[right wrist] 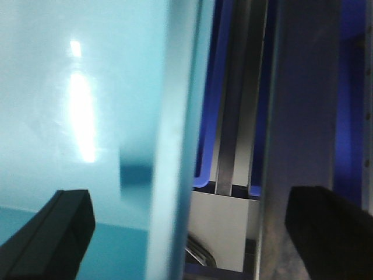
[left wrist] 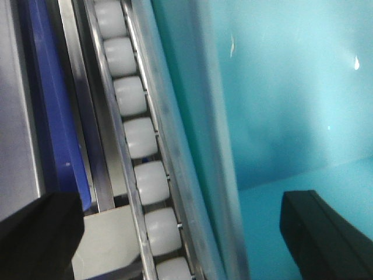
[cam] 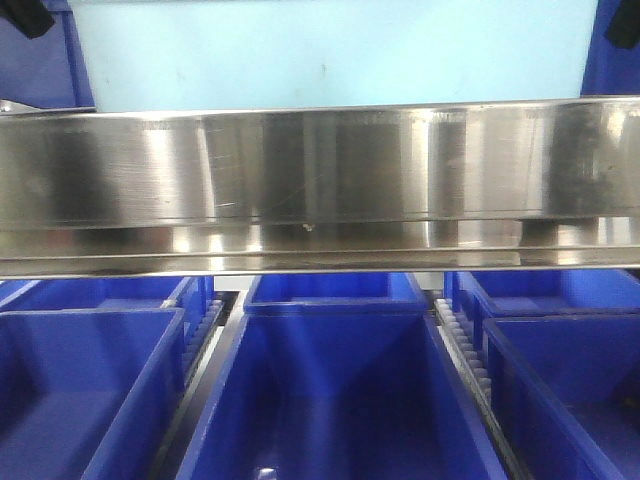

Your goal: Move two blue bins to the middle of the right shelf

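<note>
One pale sky-blue bin [cam: 330, 55] fills the top of the front view, sitting just behind the steel shelf rail [cam: 320, 180]. My left gripper [cam: 30, 15] is at its upper left corner and my right gripper [cam: 622, 20] at its upper right. In the left wrist view the left gripper [left wrist: 180, 227] is open and straddles the bin's [left wrist: 291, 87] left wall, one finger inside and one outside. The right gripper [right wrist: 192, 230] is also open and straddles the right wall of the bin [right wrist: 76, 87] the same way. Neither gripper's fingers touch the walls.
A track of white rollers [left wrist: 140, 137] runs beside the bin's left wall. Under the steel rail stand royal-blue crates, left [cam: 80, 390], middle [cam: 330, 390] and right [cam: 570, 380]. Royal-blue crate edges [right wrist: 204, 169] and steel dividers lie to the right of the bin.
</note>
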